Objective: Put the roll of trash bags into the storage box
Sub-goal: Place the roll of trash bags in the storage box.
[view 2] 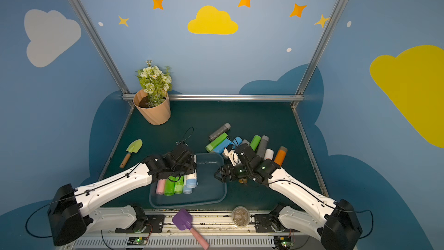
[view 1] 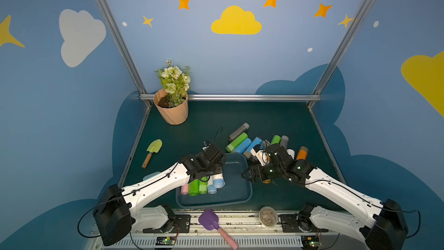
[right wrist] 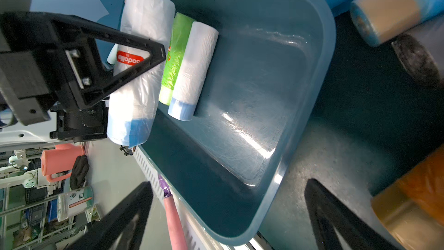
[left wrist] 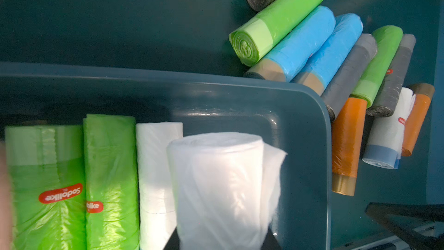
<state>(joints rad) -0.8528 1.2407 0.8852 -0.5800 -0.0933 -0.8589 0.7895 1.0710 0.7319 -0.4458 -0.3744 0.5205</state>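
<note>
While the left fingers (right wrist: 158, 52) are clenched on the white roll of trash bags (left wrist: 216, 176) over the storage box (view 1: 236, 188), just beside the row of rolls (view 1: 194, 187) lying there, best lower it level before releasing. Right fingers (right wrist: 317, 193) gape empty by the rim; the spare rolls (view 1: 240, 144) wait on the desk (view 1: 192, 131) beyond.

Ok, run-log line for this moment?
left gripper: shut on white roll, over storage box | right gripper: open, empty | loose rolls: beyond box
</note>
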